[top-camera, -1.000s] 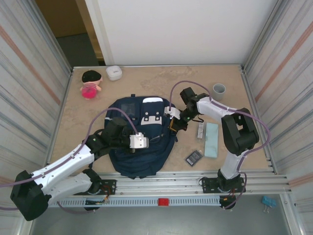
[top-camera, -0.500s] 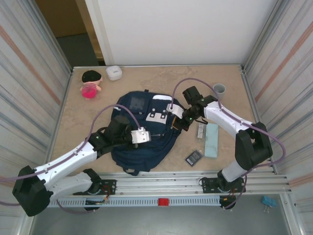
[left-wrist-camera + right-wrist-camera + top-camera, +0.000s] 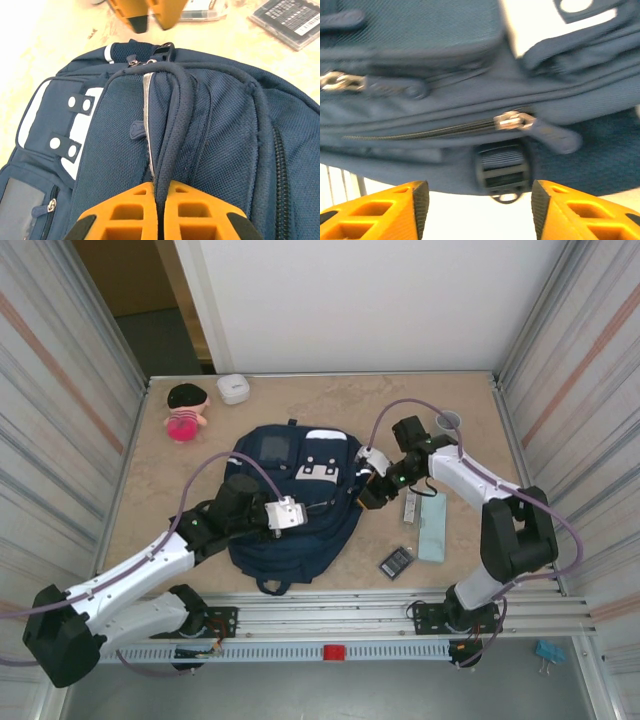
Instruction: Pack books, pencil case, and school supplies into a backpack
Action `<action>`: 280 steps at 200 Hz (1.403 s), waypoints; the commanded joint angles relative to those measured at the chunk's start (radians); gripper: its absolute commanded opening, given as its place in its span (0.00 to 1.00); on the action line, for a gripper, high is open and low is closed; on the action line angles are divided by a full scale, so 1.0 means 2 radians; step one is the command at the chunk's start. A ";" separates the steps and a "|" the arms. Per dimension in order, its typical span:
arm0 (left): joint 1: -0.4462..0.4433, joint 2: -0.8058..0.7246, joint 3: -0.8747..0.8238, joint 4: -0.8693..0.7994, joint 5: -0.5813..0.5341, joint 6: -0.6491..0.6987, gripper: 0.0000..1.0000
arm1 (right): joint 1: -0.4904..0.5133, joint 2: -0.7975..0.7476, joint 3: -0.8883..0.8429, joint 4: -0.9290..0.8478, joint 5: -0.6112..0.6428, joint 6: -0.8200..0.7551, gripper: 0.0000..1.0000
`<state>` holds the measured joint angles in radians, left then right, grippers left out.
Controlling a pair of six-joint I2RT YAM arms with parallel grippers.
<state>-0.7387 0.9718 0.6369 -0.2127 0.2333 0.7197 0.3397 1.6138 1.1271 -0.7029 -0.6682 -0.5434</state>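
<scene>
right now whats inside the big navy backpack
Nothing inside can be seen: cloth covers the interior of the large navy blue fabric backpack. The long flat pale teal pencil case and small dark grey gridded rectangle lie outside it on the beige table.

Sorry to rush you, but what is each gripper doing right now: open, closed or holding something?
Left gripper: closed on a padded loop of the large navy blue fabric backpack.
Right gripper: open, holding nothing.
</scene>
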 commanded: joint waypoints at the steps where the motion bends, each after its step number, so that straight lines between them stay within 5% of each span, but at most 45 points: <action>1: 0.002 -0.012 0.002 0.015 0.036 0.020 0.00 | -0.007 0.048 0.044 -0.004 -0.047 0.014 0.61; 77: 0.006 -0.011 0.012 0.015 0.048 0.017 0.00 | -0.019 0.157 0.127 -0.082 -0.075 -0.036 0.63; 105: 0.010 -0.010 0.014 0.016 0.045 0.015 0.00 | -0.015 0.165 0.138 -0.154 -0.109 -0.094 0.55; 172: 0.012 -0.002 0.021 0.018 0.052 0.015 0.00 | -0.008 0.177 0.145 -0.158 -0.105 -0.104 0.42; 217: 0.012 -0.011 0.020 0.019 0.052 0.011 0.00 | -0.005 0.176 0.133 -0.123 -0.057 -0.087 0.54; 280: 0.012 -0.012 0.020 0.024 0.024 -0.003 0.00 | -0.005 0.150 0.129 -0.144 -0.101 -0.094 0.16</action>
<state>-0.7208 0.9760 0.6353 -0.2199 0.2893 0.7357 0.3267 1.9610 1.3914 -0.9691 -0.8131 -0.7219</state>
